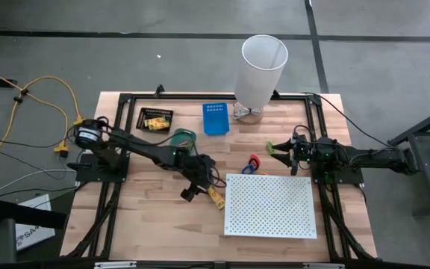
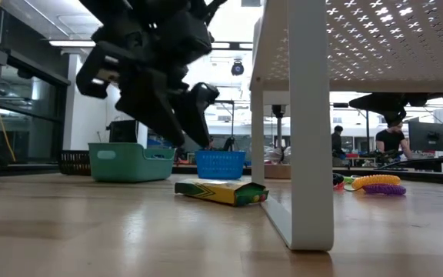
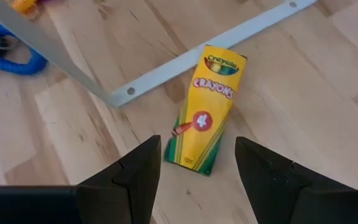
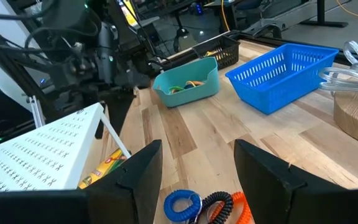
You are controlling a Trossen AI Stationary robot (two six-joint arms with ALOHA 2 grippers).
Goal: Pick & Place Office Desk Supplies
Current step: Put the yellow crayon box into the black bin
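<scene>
A yellow crayon pack [image 3: 204, 118] lies flat on the wooden table, beside the left edge of the white perforated board [image 1: 269, 205]. In the low view the crayon pack [image 2: 221, 191] lies by the board's leg. My left gripper [image 3: 197, 171] hovers open over the pack's far end and slants down, a finger to either side, touching nothing. In the low view my left gripper [image 2: 177, 115] hangs clear above the table. My right gripper [image 1: 282, 149] rests open at the right, near coiled bands [image 4: 182, 204].
At the far side stand a black tray [image 1: 155, 118] holding yellow packs, a teal bin [image 1: 181, 137], a blue basket [image 1: 215, 117] and a tall white bin [image 1: 262, 67]. Red and blue coils [image 1: 252, 163] lie between board and right gripper. Bare wood lies in front of the left arm.
</scene>
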